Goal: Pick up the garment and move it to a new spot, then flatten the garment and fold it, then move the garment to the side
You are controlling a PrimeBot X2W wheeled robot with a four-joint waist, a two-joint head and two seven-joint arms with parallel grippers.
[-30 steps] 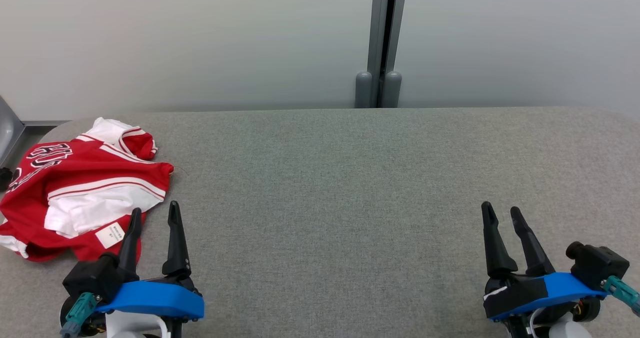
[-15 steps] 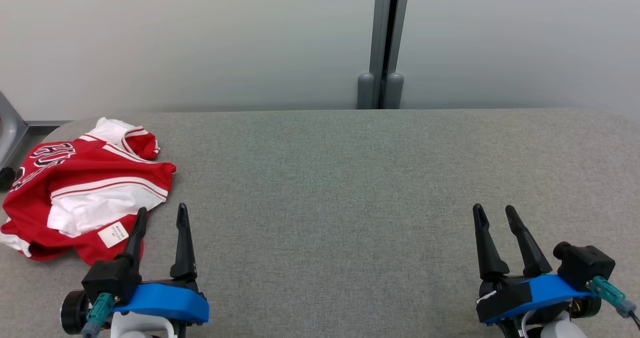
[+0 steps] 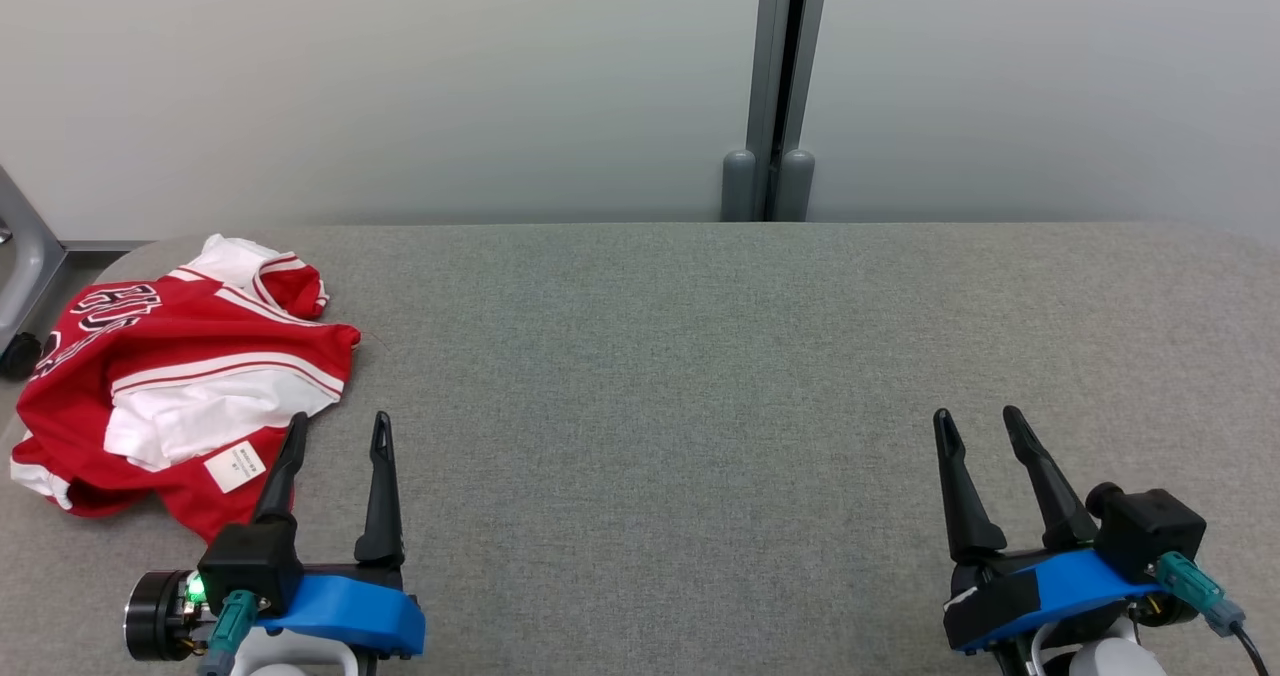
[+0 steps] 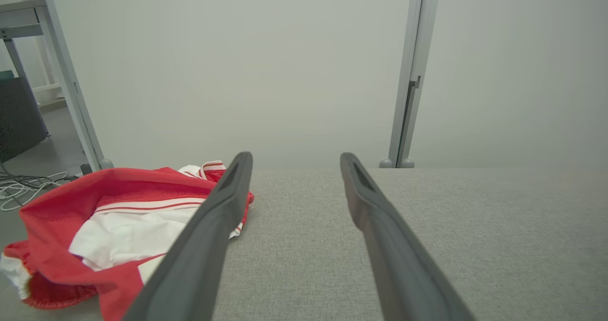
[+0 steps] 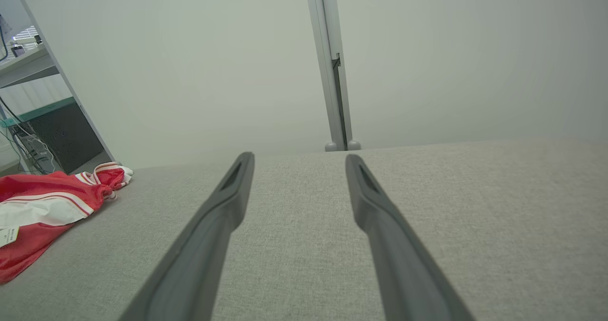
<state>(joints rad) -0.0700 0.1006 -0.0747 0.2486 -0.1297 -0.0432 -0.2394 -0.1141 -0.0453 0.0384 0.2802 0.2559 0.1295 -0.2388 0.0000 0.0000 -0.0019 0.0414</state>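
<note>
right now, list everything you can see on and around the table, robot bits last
garment: one, red and white with dark lettering, crumpled at the table's left end
label: one, white, on the garment's near side
table: one, grey fabric top, across the foreground
wall panels: two, pale grey, behind the table
partition post: one, grey, between the panels
frame leg: one, grey metal, left of the table
cabinet: one, dark, far left background
left gripper: one, dark fingers, blue mount, open, at the garment's near right edge
right gripper: one, dark fingers, blue mount, open, over bare table at the right
</note>
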